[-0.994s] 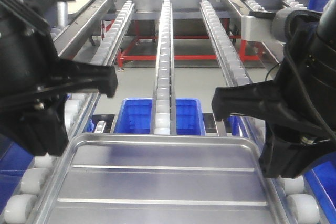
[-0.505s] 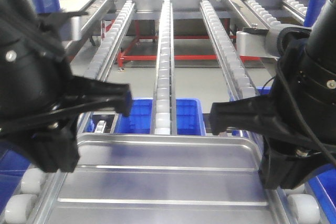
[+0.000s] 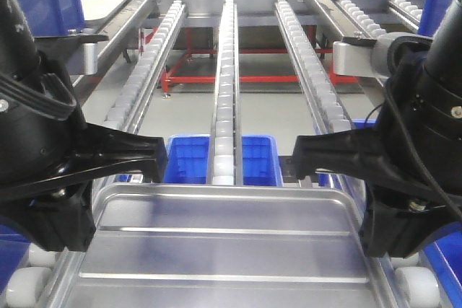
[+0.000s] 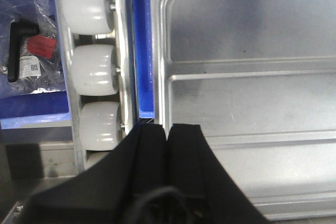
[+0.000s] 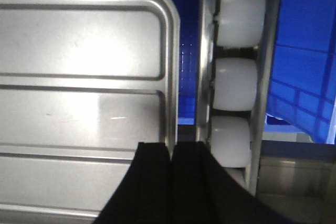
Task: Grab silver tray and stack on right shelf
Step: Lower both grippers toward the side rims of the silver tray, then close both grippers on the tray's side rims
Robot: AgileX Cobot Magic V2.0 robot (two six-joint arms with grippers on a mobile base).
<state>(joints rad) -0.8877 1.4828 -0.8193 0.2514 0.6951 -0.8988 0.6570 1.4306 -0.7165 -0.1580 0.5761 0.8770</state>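
Left end effector [image 4: 167,132] and right end effector [image 5: 171,153], angled inward, are shut, empty, over opposite rims of the silver tray [image 3: 224,243].

Near end of silver tray [image 3: 224,250] — off-frame

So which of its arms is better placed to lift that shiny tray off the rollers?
Neither alone, I'd say. The left pincer is shut just above the left rim of the silver tray, and the right pincer is shut just above its right rim. Lifting it level probably takes both together.
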